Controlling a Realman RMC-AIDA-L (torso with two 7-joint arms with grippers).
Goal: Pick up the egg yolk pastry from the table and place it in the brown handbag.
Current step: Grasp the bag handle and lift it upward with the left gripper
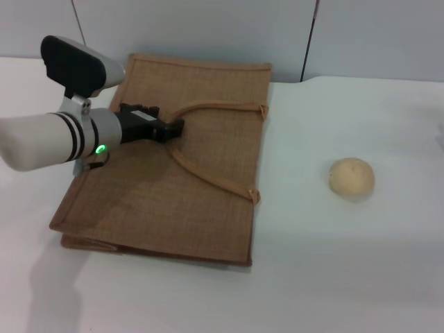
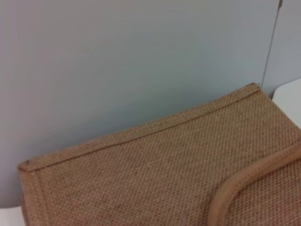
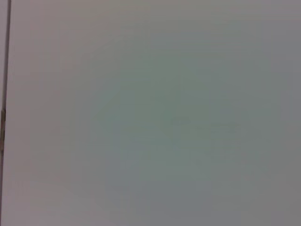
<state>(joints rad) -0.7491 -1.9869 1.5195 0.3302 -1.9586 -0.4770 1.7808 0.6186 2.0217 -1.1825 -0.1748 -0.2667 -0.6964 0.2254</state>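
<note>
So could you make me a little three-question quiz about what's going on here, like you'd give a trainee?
1. True or false: the egg yolk pastry is already inside the brown handbag.
2. Which gripper is at the handbag's handle: A) left, B) right?
3. Fill in: the handbag lies ___ on the table.

Key:
1. False; the pastry sits on the table, apart from the bag.
2. A; the left gripper is at the handle, and the right one is out of view.
3. Flat.

Head view: from up high, looking forward and down at the whole table (image 1: pixel 361 277), brown handbag (image 1: pixel 173 180) at left of the frame. Left wrist view: very close over the same handbag (image 2: pixel 155 174), facing the wall (image 2: pixel 117 61). Right wrist view: only plain wall (image 3: pixel 150 113), shared with neither.
</note>
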